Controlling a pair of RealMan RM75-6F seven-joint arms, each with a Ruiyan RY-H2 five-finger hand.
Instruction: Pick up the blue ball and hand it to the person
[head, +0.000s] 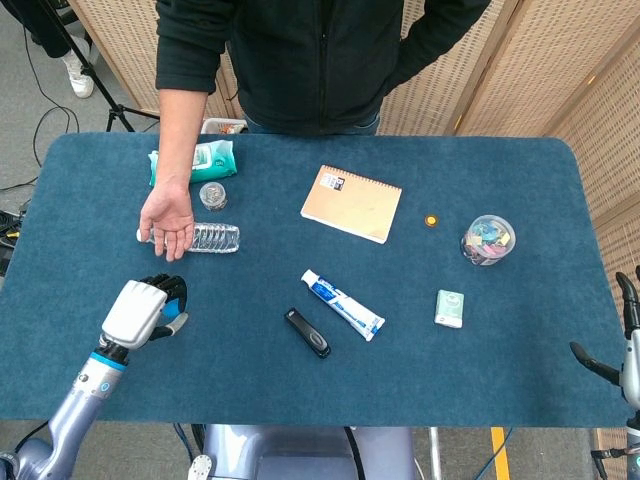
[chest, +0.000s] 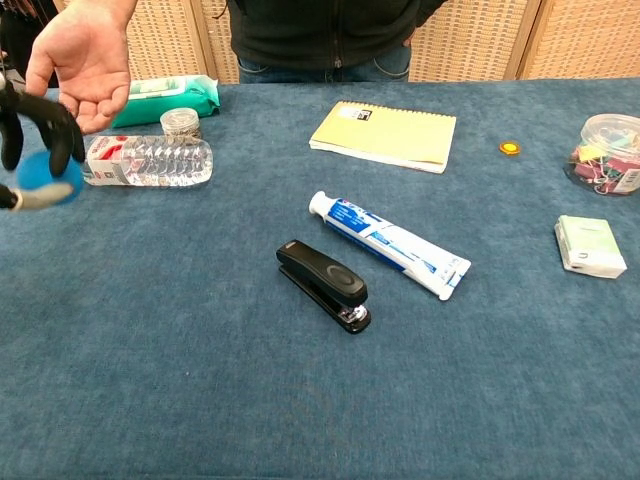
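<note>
My left hand (head: 140, 309) grips the blue ball (chest: 41, 170), lifted off the table near the left edge. In the chest view my left hand (chest: 32, 142) shows at the far left, dark fingers curled over the ball. From the head view the ball is almost wholly hidden under the hand. The person's open palm (head: 167, 219) hovers palm-up just beyond my hand, over a water bottle (head: 207, 238). My right hand (head: 622, 340) stays at the far right edge of the head view, fingers spread, holding nothing.
Black stapler (head: 307, 332) and toothpaste tube (head: 342, 304) lie mid-table. A notebook (head: 351, 203), small jar (head: 212, 195) and green wipes pack (head: 194, 160) sit further back. A clip jar (head: 487, 240), orange cap (head: 431, 220) and small green box (head: 450, 308) are on the right.
</note>
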